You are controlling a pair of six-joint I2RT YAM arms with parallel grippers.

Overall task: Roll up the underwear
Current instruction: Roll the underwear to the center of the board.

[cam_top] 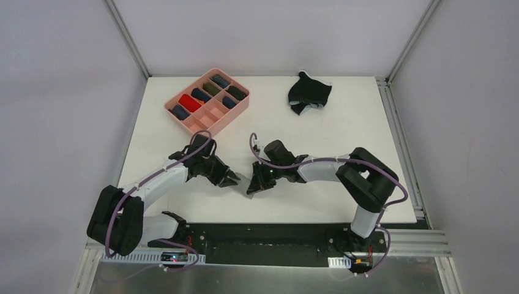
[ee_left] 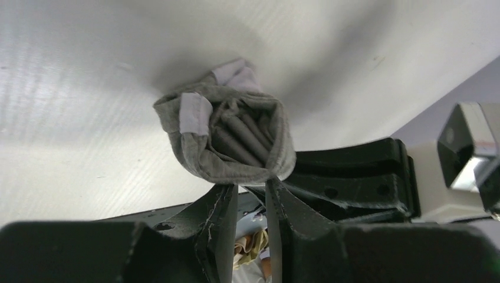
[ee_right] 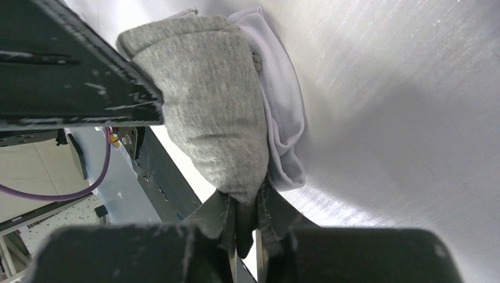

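Observation:
The grey underwear [ee_left: 236, 138] is a rolled bundle with white trim, low over the white table near its front edge. It also shows in the top view [cam_top: 243, 181] between the two grippers. My left gripper [ee_left: 250, 186] stands at the bundle's lower rim, its jaws narrowly apart with the cloth at the tips. My right gripper [ee_right: 246, 203] is shut on the other end of the grey underwear [ee_right: 218, 118]. In the top view the left gripper [cam_top: 231, 180] and right gripper [cam_top: 254, 185] nearly meet. The black underwear [cam_top: 309, 93] lies crumpled at the back right.
The pink compartment tray [cam_top: 235, 112] stands at the back left, holding several rolled items. The table's front edge and the black base rail [cam_top: 263, 236] lie just in front of the grippers. Frame posts stand at the back corners.

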